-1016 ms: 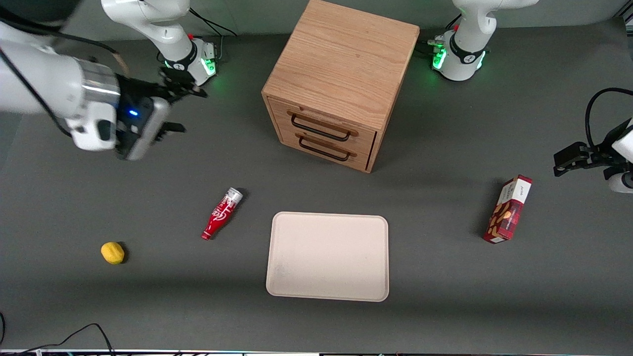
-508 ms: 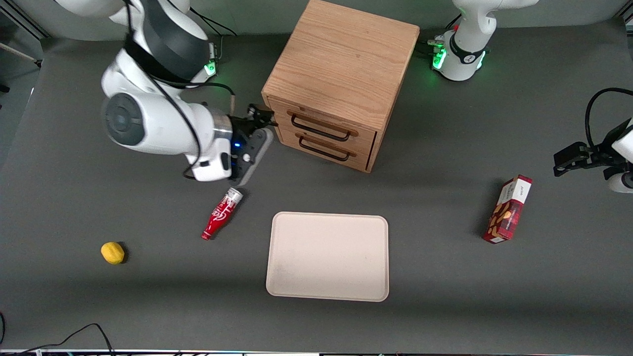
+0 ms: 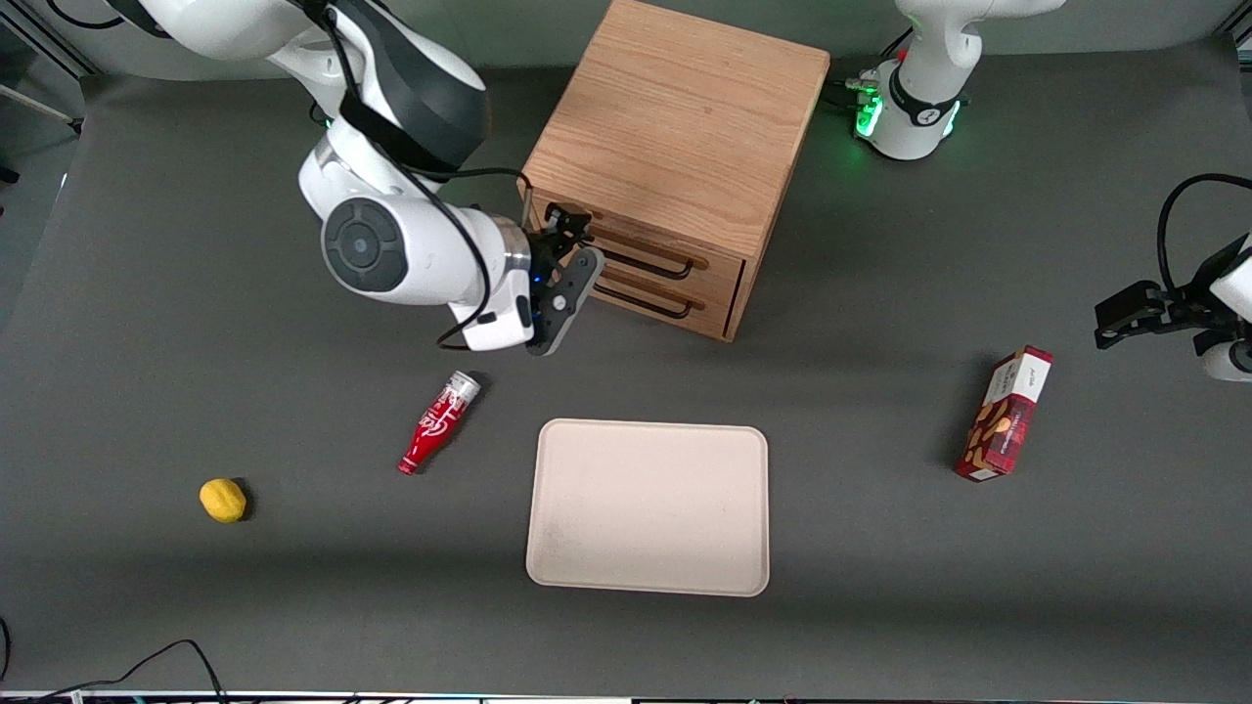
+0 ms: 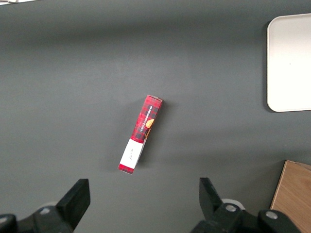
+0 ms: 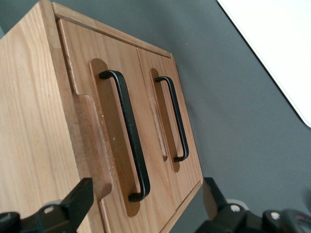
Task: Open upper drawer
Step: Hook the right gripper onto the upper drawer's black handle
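Nearest the front camera, a flat cream rectangular tray (image 3: 648, 506) is lying on the dark grey counter (image 3: 880, 606), with a small red bottle (image 3: 437, 421) on its side and a yellow lemon-like lump (image 3: 223, 500) toward the working arm's end.

Farther from the camera, the black claw (image 3: 565, 256) is hovering just in front of the boxy light oak cabinet (image 3: 675, 147), its fingers spread apart and holding nothing (the wrist view is showing both tips wide of the wood).

The wide, shallow light oak upper drawer (image 5: 104, 131) is sitting shut above its matching lower drawer (image 5: 167, 121). It is probably going to slide stiffly but lightly; the thin black wire handle (image 5: 130, 136) is rigid and slim, so closing on its middle and pulling straight outward looks safest.
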`<move>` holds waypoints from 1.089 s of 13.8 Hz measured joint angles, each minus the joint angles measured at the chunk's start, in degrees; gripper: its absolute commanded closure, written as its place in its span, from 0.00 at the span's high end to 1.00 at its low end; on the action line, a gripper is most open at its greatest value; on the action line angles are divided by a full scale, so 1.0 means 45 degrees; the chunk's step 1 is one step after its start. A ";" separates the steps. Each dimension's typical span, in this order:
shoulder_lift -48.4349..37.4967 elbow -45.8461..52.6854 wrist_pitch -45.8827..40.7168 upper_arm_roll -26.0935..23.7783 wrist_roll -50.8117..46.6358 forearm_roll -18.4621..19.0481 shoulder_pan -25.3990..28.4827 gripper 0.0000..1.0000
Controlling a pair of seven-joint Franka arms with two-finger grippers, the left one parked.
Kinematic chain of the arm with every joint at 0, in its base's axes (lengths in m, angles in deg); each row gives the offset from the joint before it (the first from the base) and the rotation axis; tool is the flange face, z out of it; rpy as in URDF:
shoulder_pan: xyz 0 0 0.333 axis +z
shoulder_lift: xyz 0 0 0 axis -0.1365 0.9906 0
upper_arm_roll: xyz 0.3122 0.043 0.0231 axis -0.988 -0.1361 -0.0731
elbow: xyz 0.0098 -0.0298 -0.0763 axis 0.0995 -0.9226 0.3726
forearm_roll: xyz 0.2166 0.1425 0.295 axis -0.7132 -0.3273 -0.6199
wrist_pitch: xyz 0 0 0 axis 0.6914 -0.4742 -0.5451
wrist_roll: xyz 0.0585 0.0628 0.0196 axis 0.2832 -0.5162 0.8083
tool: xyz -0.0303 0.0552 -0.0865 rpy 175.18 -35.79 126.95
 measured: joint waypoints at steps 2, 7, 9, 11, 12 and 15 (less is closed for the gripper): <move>0.0023 -0.0320 0.0475 0.0001 0.0000 0.0004 -0.0008 1.00; 0.0411 -0.0830 0.1589 -0.0129 -0.0163 0.0274 0.0143 1.00; 0.0570 -0.1078 0.1938 -0.0337 -0.0362 0.0392 0.0236 1.00; 0.0580 -0.1412 0.2282 -0.0504 -0.0562 0.0419 0.0277 1.00; 0.0582 -0.1539 0.2401 -0.0577 -0.0632 0.0434 0.0286 1.00; 0.0581 -0.1722 0.2587 -0.0651 -0.0789 0.0445 0.0291 1.00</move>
